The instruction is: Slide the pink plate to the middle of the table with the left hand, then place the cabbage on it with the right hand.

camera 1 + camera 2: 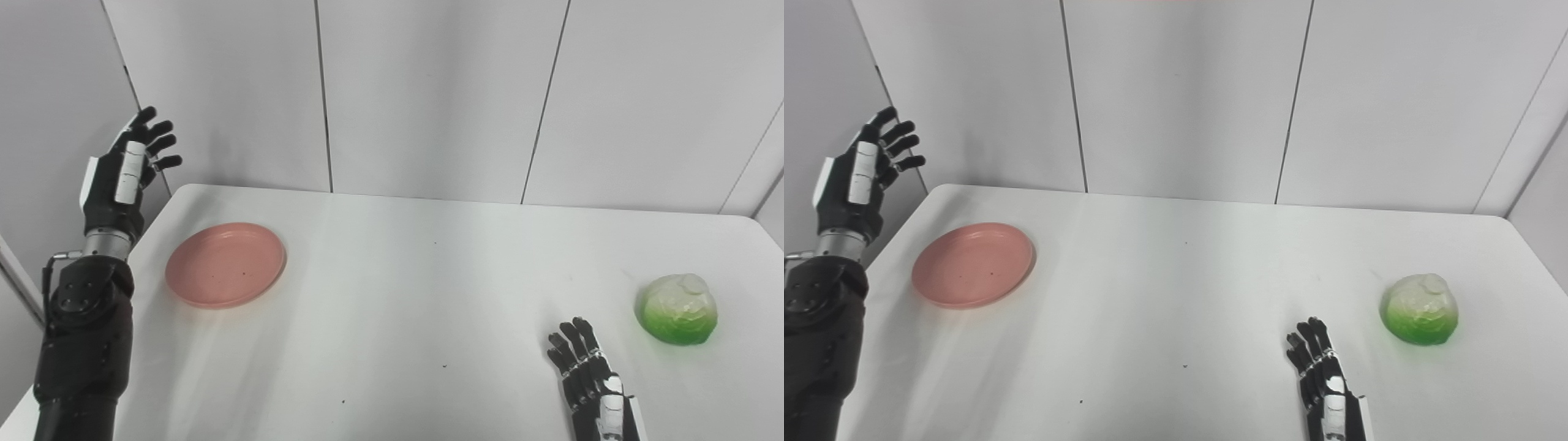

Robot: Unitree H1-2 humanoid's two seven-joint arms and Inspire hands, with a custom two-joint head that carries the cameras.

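Looking at the left of the frame, you see the left robot hand (125, 168) raised well above the surface (429, 294), beyond its left edge, fingers (156, 142) spread apart and holding nothing. Its dark forearm comes up from the lower left corner.

The plate (225, 264) lies flat on the surface at left centre, just right of that arm and below the raised hand, apart from it. It is pink, round and shallow, with a low rim, and a few dark specks show on it.

At the lower right, your right robot hand (1326, 386) lies low over the surface near the bottom edge, fingers stretched forward and slightly apart, gripping nothing. Whether it touches the surface cannot be told.

The cabbage (1421, 309) sits on the surface at the right of the frame, up and to the right of that hand, near it but not touching. It is pale on top and bright green lower down.

The plate and cabbage are well apart, with bare white surface between them. Grey wall panels stand behind.
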